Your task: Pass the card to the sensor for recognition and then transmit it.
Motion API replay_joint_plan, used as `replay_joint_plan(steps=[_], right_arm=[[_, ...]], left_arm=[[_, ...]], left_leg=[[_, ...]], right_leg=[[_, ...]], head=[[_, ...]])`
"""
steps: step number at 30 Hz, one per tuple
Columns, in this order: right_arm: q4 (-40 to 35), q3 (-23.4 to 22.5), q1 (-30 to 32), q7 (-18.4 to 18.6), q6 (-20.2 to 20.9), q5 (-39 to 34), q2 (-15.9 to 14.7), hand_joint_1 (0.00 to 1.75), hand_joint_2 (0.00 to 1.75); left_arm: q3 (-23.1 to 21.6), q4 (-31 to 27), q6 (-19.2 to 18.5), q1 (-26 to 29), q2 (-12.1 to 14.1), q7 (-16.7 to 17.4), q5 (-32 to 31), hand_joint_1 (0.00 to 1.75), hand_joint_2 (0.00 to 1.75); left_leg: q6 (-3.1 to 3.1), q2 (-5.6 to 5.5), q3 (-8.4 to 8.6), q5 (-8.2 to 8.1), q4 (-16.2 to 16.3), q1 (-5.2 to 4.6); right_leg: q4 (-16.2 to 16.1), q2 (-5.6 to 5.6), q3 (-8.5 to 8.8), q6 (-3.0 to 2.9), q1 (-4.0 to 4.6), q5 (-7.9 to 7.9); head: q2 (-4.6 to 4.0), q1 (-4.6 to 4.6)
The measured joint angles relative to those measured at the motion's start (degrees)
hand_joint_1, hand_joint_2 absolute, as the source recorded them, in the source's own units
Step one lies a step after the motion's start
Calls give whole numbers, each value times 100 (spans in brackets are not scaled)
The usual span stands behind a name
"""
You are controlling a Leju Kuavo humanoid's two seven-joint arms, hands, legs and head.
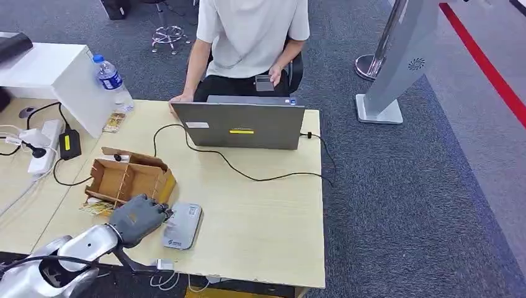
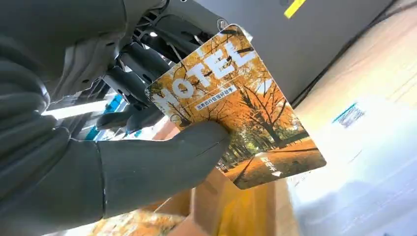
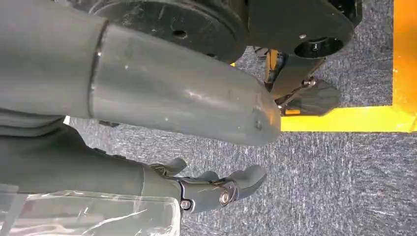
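Left wrist view shows the card (image 2: 236,103) pinched between my left hand's (image 2: 123,147) thumb and dark fingers (image 2: 133,73), its long axis slanting away from my palm, free end out over the sensor (image 1: 182,226). Head view has that hand above the surface between sensor and box (image 1: 130,177). My right hand (image 3: 196,189) hangs over carpet, fingers loosely apart, empty.
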Motion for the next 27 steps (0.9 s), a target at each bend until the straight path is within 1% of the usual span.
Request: replay_joint_plan(steps=[3, 6, 10, 12, 14, 19, 22, 25, 27], right_arm=[[0, -2, -10, 0, 6, 53, 13, 0, 0], [0, -4, -8, 0, 15, 66, 17, 0, 0], [0, -13, -9, 0, 24, 79, 17, 0, 0], [0, -26, -9, 0, 24, 107, 20, 0, 0], [0, -35, -10, 4, 26, 144, 20, 0, 0], [0, -52, -7, 20, 33, 199, 20, 0, 0], [0, -81, -8, 20, 39, 245, 20, 0, 0], [0, -109, -10, 20, 52, 287, 20, 0, 0], [0, -129, -13, 7, 68, 337, 20, 0, 0]], left_arm=[[-162, 90, 90, -109, -154, 33, 0, 175, 175], [-282, 171, 103, -178, -269, 61, 0, 175, 175], [-369, 284, 73, -235, -346, 98, 70, 175, 175], [-402, 350, -6, -257, -361, 129, 114, 175, 175], [-444, 376, -122, -269, -326, 171, 166, 175, 175], [-502, 376, -417, -307, -75, 221, 339, 175, 175], [-513, 376, -461, -362, 26, 232, 413, 175, 175], [-524, 385, -194, -491, 8, 124, 512, 175, 175], [-531, 396, 121, -632, -117, 57, 498, 175, 175]], left_leg=[[0, 0, 0, 0, 0, 0], [0, 0, 0, 0, 1, 0], [0, 0, 0, 0, 0, 0], [0, 0, 0, 0, 0, 1], [0, 0, -1, 0, 0, 2], [0, -1, 1, 0, 0, 2], [0, -1, 3, 1, 0, 1], [7, -1, 1, 6, 0, 1], [8, -7, 1, 8, 3, -2]], right_leg=[[0, 1, 0, 0, 0, 0], [0, 1, 0, 0, 0, 0], [0, 1, 0, 0, 1, 0], [0, 1, -1, 0, 1, 0], [0, 1, 0, 0, 1, 0], [1, 0, 1, 0, 2, 0], [1, 0, 3, 0, 1, 0], [1, -2, 1, 1, 1, 1], [0, -13, 2, 3, -2, 3]], head=[[0, 0], [0, 0], [0, 2], [0, 2], [0, 0], [0, 2], [0, 0], [0, 2], [0, 4]])
